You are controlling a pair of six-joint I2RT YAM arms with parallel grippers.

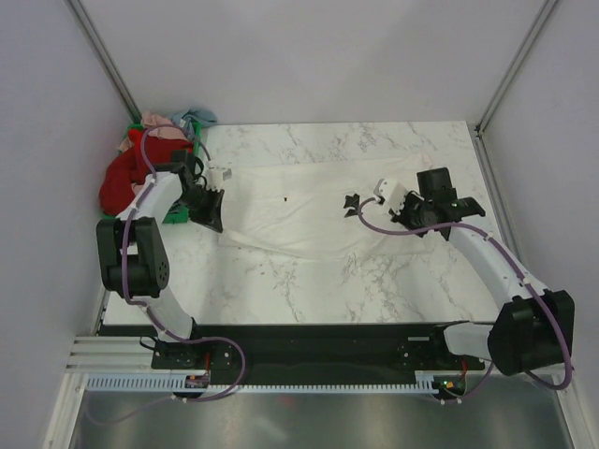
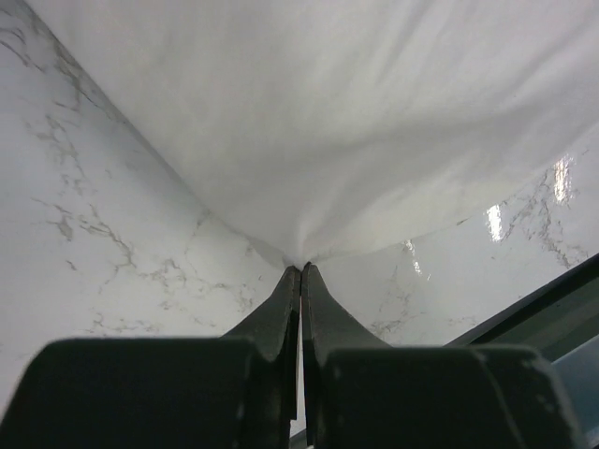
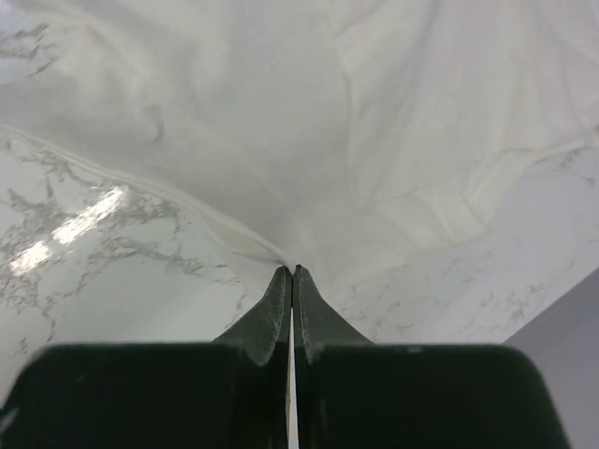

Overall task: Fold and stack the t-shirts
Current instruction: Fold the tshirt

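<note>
The cream-white t-shirt [image 1: 299, 210] with a small black chest print [image 1: 284, 198] lies spread flat across the middle of the marble table [image 1: 281, 290]. My left gripper [image 1: 217, 223] is shut on the shirt's left near corner. In the left wrist view the shut tips [image 2: 300, 269] pinch a bunched point of the white cloth [image 2: 328, 112]. My right gripper [image 1: 407, 217] is shut on the shirt's right side. In the right wrist view the shut tips [image 3: 292, 269] pinch a fold of the cloth [image 3: 309, 112] by a hem. The shirt's near edge sags slack between both grips.
At the back left corner a green crate [image 1: 175, 216] holds a heap with a red shirt [image 1: 120, 182], a pink shirt [image 1: 159, 131] and a pale blue shirt [image 1: 195, 117]. Walls close in the table on the left, back and right.
</note>
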